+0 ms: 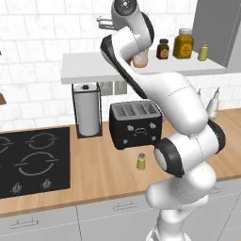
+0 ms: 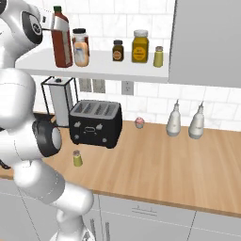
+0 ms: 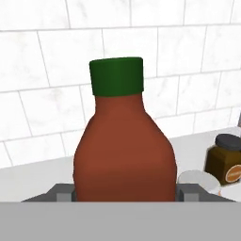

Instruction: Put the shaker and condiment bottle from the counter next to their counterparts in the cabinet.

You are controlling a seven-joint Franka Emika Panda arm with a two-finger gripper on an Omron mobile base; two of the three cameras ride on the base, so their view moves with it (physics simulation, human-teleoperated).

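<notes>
Left base view: tiny yellow-green shaker with grey cap on light-wood counter, before black toaster.

Right base view: tall dark-red condiment bottle, green cap, upright on white shelf board, just left of peach jar.

Hand view: gripper straddles bottle body, fingers at both sides, apparently grasping; bottle's long axis vertical.

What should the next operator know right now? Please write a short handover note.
Gripper: fingers closed around the bottle, held upright over the left end of the shelf, beside the peach jar. I cannot tell if its base rests on the board.
Shaker: on the counter, in front of the toaster, untouched.
Its twin: at the right end of the shelf.
Done: bottle brought up to the shelf.
Left: release the bottle, then fetch the shaker and set it by its twin.
</notes>
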